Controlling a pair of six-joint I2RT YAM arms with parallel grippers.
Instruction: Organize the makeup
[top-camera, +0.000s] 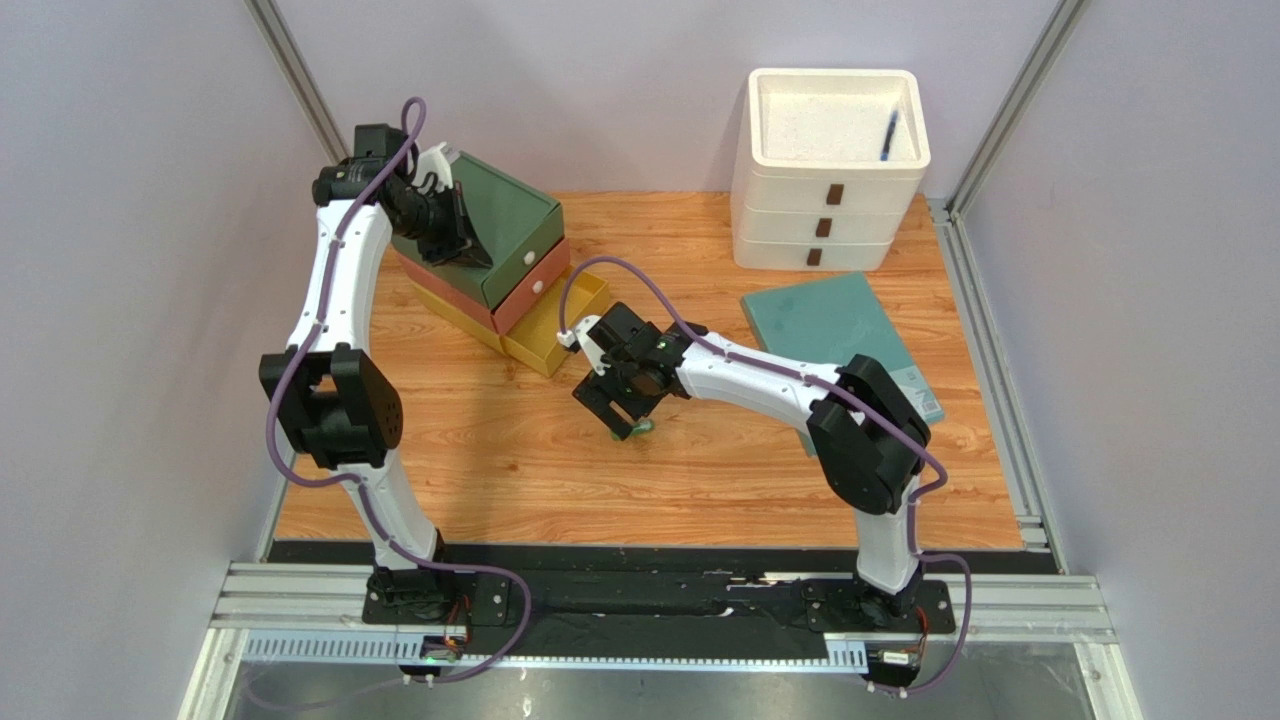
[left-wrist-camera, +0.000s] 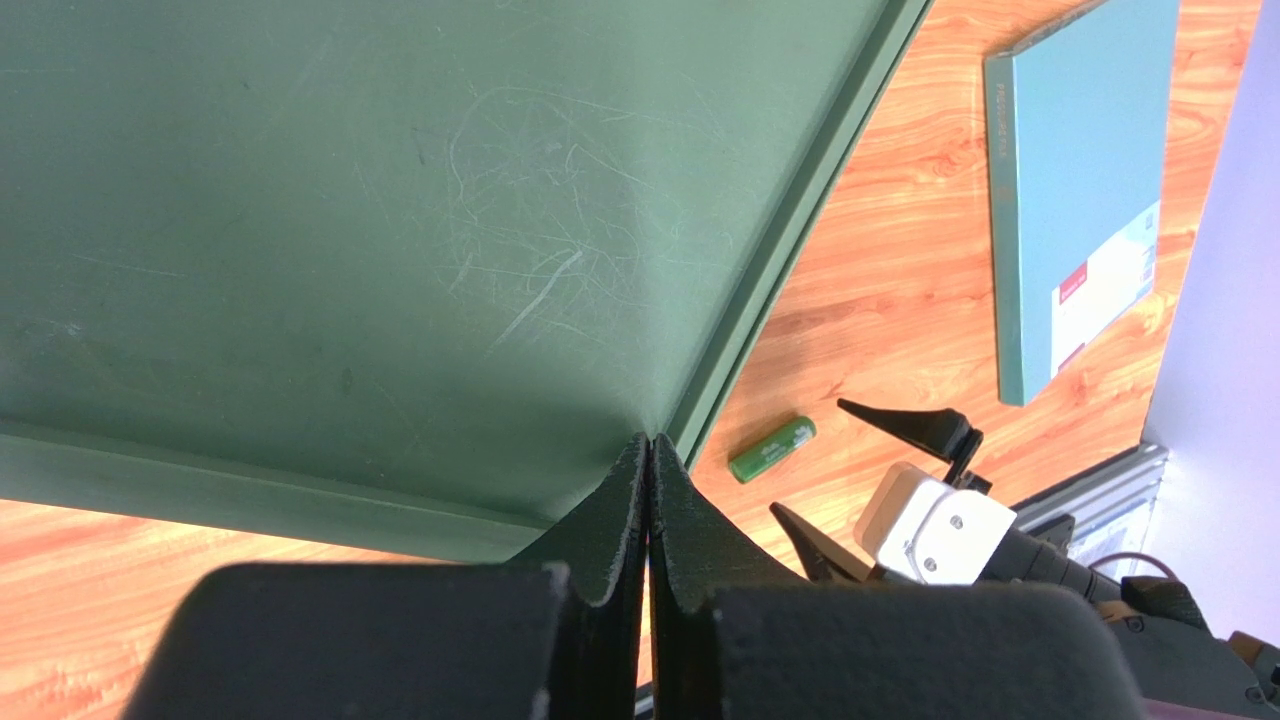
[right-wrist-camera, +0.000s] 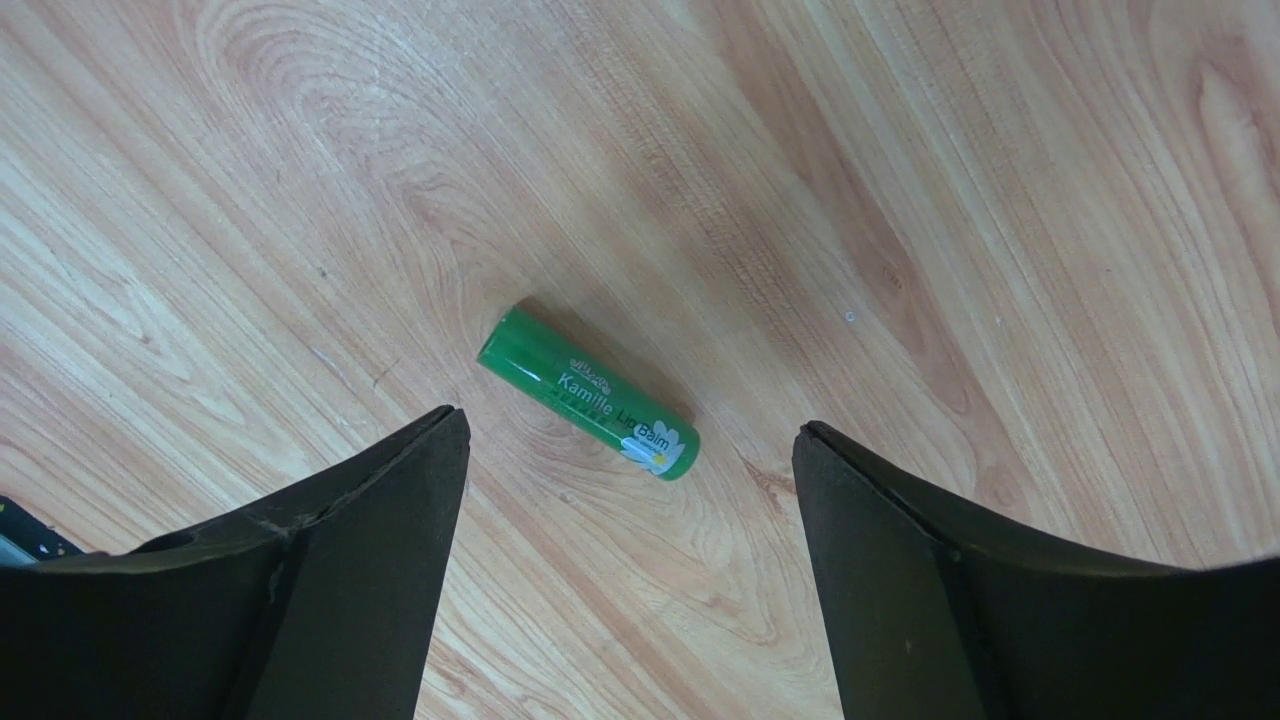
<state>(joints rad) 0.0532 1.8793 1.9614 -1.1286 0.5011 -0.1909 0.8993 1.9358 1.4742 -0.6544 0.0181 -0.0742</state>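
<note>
Tube (right-wrist-camera: 589, 393), label partly legible, green box (left-wrist-camera: 376, 225) cropped

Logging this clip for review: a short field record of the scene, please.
left gripper: shut, tips at the edge of the green drawer box
right gripper: open, over the green tube, not touching
green tube: lying on the table
teal book: flat on the table, right side
blue pen: in the top tray of the white drawer unit

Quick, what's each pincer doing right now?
Left pincer: closed, holding nothing.
Right pincer: open, over the green tube, not gripping it.
</note>
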